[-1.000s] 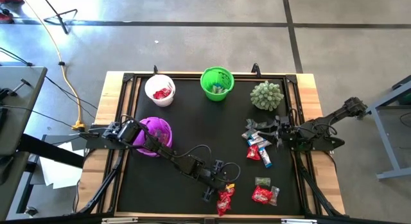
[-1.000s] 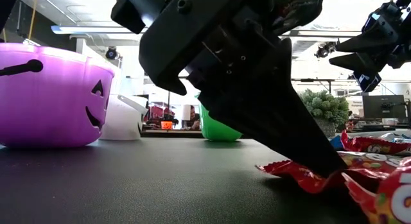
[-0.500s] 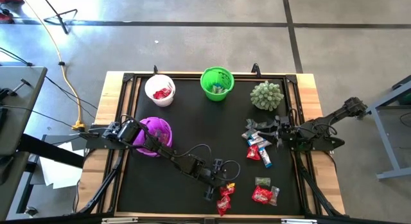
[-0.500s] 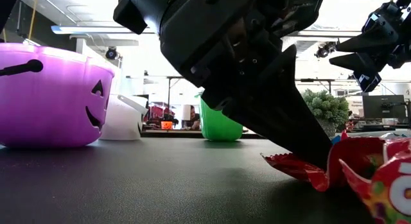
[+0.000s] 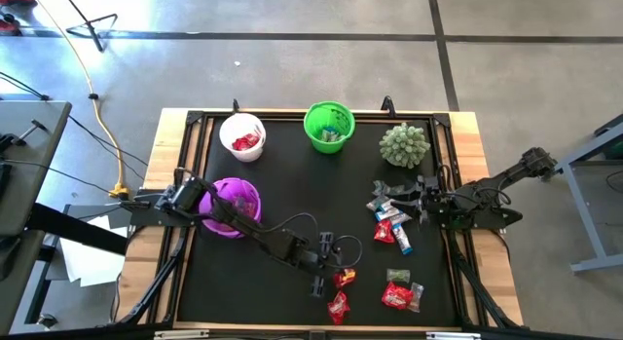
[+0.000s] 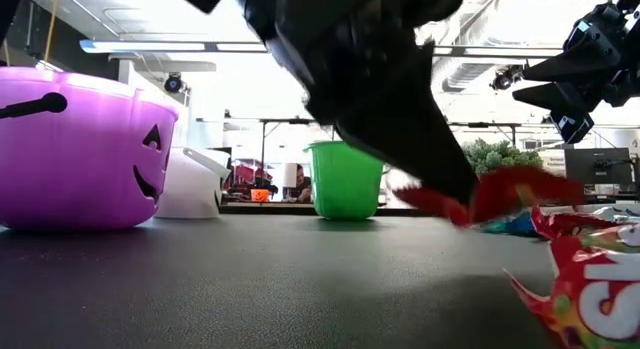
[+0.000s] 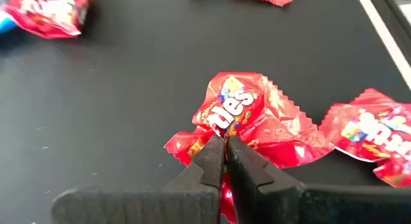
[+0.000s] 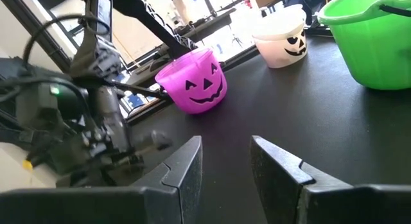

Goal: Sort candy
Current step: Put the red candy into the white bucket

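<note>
Left tool [image 7: 225,153] is pinched tight on a red candy pack [image 7: 247,118], lifted just off the desk [image 5: 292,184]; right tool [image 8: 225,163] hangs wide at the right.

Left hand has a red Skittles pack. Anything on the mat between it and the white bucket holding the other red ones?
Nothing visible: the left hand holds the Skittles pack, and bare mat runs to the white bucket. The purple bucket sits just beside that line.

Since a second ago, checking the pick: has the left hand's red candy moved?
Yes. The red candy, pinched in the left hand, has lifted off the mat.
</note>
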### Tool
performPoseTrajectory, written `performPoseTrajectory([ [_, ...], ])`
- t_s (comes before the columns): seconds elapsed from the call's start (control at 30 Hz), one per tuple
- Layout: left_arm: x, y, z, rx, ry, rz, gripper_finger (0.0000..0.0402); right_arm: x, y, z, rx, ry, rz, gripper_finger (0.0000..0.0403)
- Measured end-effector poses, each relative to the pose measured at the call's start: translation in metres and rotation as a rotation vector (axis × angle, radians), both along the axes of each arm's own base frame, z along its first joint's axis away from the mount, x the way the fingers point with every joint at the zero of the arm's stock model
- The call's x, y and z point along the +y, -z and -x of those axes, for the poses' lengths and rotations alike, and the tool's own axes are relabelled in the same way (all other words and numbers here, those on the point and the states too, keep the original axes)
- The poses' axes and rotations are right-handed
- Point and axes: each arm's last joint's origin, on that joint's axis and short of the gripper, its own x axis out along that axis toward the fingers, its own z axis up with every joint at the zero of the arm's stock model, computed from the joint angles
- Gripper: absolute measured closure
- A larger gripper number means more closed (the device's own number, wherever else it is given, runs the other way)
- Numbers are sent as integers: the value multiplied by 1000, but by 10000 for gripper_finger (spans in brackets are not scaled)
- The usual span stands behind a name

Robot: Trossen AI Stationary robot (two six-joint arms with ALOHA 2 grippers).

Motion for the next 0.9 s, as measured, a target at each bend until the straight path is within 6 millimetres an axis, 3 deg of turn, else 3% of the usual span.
performPoseTrajectory([
  [0.17,4,-25,7,-10,-27,-28,399,0,0,0,-1,1,-1,276],
  [0.63,31,-134,53,-145,-207,-130,399,0,0,0,-1,1,-1,276],
  [0.9,57,-166,86,-147,-431,-334,399,0,0,0,-1,4,-1,276],
])
